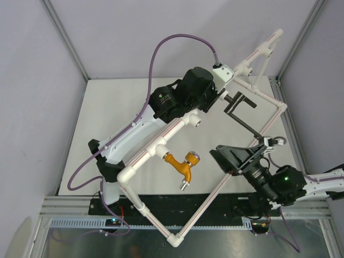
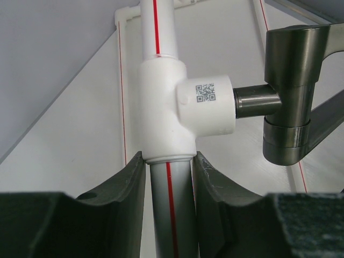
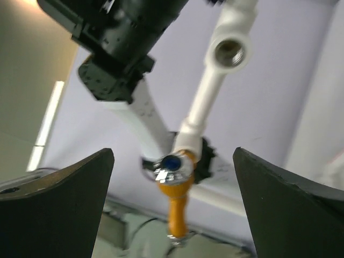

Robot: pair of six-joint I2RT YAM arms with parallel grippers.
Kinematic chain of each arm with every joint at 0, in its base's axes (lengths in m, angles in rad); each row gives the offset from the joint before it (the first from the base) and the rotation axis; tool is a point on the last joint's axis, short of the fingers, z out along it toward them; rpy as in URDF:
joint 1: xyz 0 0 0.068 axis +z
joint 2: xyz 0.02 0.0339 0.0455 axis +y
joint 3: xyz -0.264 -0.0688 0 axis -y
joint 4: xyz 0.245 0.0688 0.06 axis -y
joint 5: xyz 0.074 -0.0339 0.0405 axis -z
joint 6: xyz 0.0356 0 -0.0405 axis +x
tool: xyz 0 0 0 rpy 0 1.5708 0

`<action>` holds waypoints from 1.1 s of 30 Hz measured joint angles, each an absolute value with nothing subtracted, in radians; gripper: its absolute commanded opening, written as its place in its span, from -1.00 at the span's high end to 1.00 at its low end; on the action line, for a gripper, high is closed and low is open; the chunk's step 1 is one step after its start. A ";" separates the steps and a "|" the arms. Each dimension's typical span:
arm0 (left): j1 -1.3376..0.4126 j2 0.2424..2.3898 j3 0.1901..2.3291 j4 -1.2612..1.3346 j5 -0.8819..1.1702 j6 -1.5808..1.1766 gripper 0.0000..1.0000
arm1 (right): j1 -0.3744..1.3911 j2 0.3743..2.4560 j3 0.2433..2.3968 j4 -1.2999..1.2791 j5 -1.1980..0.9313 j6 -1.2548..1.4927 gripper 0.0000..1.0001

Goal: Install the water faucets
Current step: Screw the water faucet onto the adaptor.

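Note:
The black tap (image 1: 240,106) with its long arm sits in a tee socket (image 2: 207,102) of the white pipe frame (image 1: 141,161); up close it is dark metal (image 2: 290,97). My left gripper (image 1: 219,98) is shut on the red-striped pipe (image 2: 171,215) just below that tee, one jaw on each side (image 2: 168,161). The orange-brass tap (image 1: 181,165) with the silver-blue knob (image 3: 173,164) hangs from a lower tee (image 1: 161,153). My right gripper (image 1: 223,156) stands wide open (image 3: 173,153) to the right of it, apart from it and holding nothing.
An empty threaded socket (image 1: 198,122) on the frame faces outward between the two taps, seen as a round hole (image 3: 230,52). A thin red-striped frame pipe (image 1: 215,193) crosses under my right gripper. The left arm's purple cable (image 1: 161,48) loops above the mat.

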State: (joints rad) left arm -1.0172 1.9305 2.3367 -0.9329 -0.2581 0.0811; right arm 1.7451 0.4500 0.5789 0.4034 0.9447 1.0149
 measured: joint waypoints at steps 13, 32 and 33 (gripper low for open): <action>-1.017 1.929 2.333 -0.931 -0.258 0.081 0.94 | 1.754 0.510 0.696 0.079 1.071 -0.194 -0.98; -1.017 1.926 2.326 -0.927 -0.258 0.082 0.94 | 1.907 0.682 0.715 0.221 0.813 -1.480 -0.89; -1.017 1.926 2.326 -0.927 -0.258 0.082 0.94 | 1.908 0.690 0.729 0.213 0.799 -1.494 -0.89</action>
